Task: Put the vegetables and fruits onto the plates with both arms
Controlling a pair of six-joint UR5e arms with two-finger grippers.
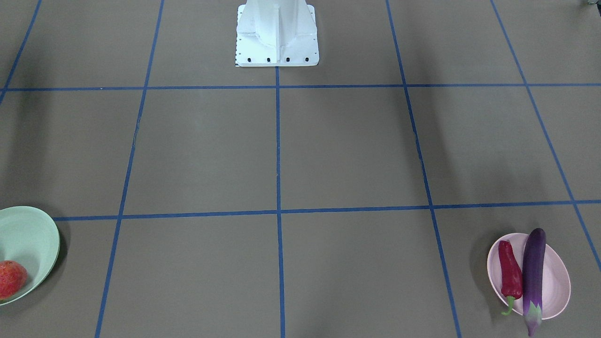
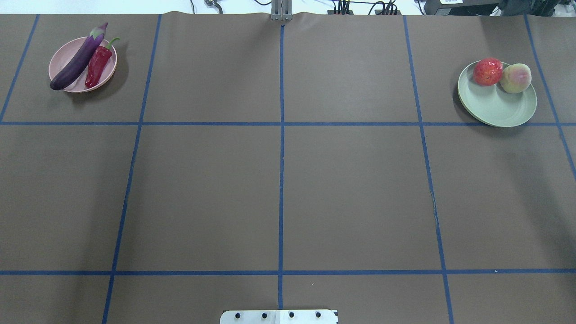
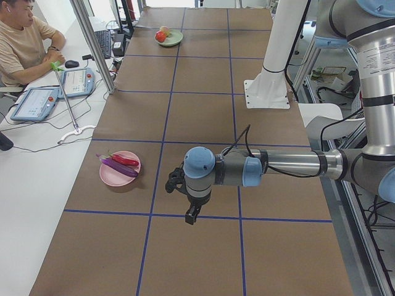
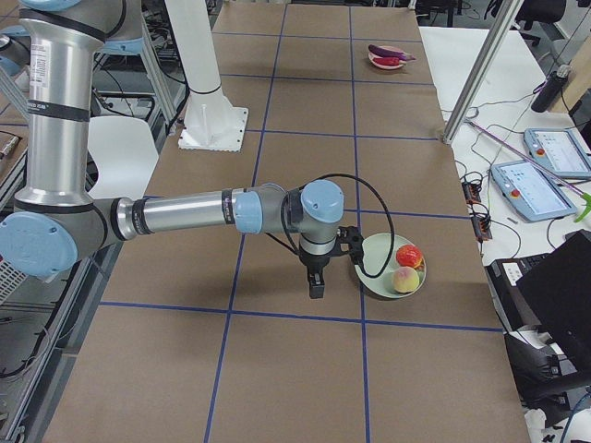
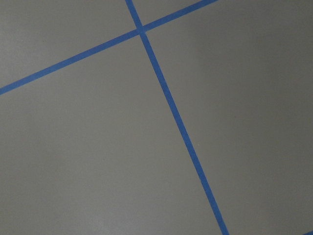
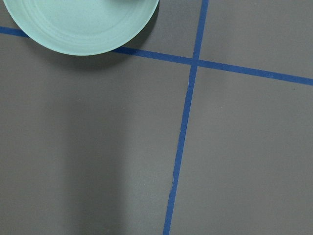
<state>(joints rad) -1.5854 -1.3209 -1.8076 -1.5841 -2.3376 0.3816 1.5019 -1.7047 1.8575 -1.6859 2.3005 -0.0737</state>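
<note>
Eggplant (image 2: 78,58) and pepper (image 2: 96,65) lie parallel on pink plate (image 2: 60,58), stems toward far edge of table (image 2: 279,189). For left gripper (image 3: 192,216) and right gripper (image 4: 317,290), I cannot tell the opening.

Holds the left arm (image 3: 290,163) out level, forearm horizontal, wrist bent so the left gripper (image 3: 192,217) points straight down. Holds the right arm (image 4: 185,214) the same way, with the right gripper (image 4: 317,288) hanging below its wrist. Cannot tell from these side views whether either pair of fingers stands apart or closed
</note>
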